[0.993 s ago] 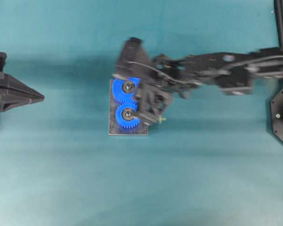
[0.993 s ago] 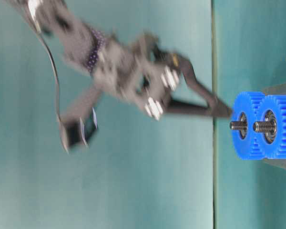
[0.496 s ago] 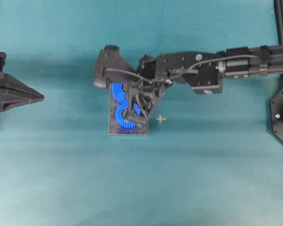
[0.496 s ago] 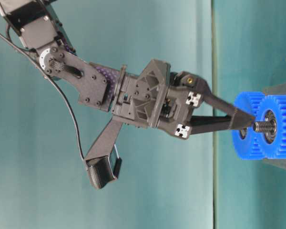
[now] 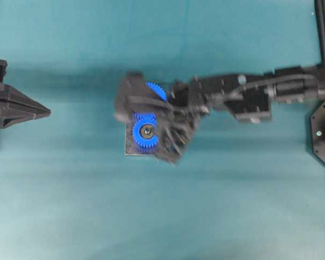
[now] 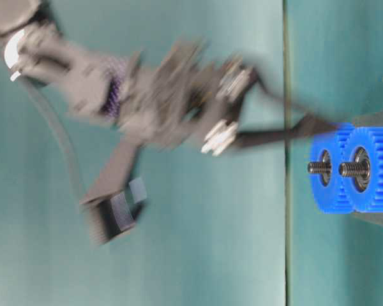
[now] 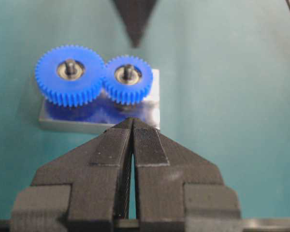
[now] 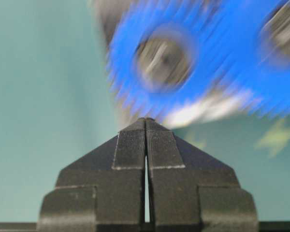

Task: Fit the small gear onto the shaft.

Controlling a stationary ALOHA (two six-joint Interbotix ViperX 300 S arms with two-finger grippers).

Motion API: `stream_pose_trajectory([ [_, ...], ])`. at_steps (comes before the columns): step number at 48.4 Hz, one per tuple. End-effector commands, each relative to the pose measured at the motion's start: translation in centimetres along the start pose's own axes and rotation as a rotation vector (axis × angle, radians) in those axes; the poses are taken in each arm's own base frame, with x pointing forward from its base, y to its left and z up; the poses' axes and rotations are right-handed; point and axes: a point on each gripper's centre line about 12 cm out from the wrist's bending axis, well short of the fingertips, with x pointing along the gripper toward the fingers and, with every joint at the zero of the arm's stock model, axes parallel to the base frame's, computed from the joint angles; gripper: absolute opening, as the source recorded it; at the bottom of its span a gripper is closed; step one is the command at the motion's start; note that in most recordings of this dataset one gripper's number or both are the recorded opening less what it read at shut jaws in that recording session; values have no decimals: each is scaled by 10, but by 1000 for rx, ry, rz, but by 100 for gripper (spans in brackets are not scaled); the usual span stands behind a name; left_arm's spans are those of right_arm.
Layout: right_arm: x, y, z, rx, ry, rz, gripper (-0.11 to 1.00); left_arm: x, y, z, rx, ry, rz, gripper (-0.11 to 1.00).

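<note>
Already the small gear [image 7: 128, 79] sits on the shaft [image 7: 128, 71], beside the larger gear [image 7: 69, 75] on the plate [image 7: 152, 108]. It looks light, stiff; its toothed rim would be the best hold. Both fingers [image 8: 145, 124] pairs are together, empty.

Small gear [image 7: 128, 79]: bright blue, toothed, dark centre with metal hub, lying flat and seated on its shaft [image 7: 128, 72]. Teeth mesh with the larger blue gear to its left in the left wrist view. Shaft: short grey metal peg standing up from the grey plate, tip poking out through the gear's hub. Right wrist view of both is motion-blurred.
</note>
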Motion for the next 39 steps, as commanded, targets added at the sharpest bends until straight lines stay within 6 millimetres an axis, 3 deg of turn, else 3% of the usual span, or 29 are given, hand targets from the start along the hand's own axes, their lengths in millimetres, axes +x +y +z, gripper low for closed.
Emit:
stream_pose_trajectory([
  [1,-11,-2,29,-15,-71,2,-2,0,0,7,1,-22,0,0],
  [6,-1,0,47,-52,-57,-2,-2,0,0,8,-1,-22,0,0],
  [13,22,-3,48,-71,54,-23,-2,-1,0,10,-1,-29,-1,0],
  [27,22,-14,29,-43,110,-39,-2,-2,0,10,-1,-31,-1,0],
  [39,10,-12,-12,26,157,-43,-2,-1,0,9,-1,-26,1,0],
])
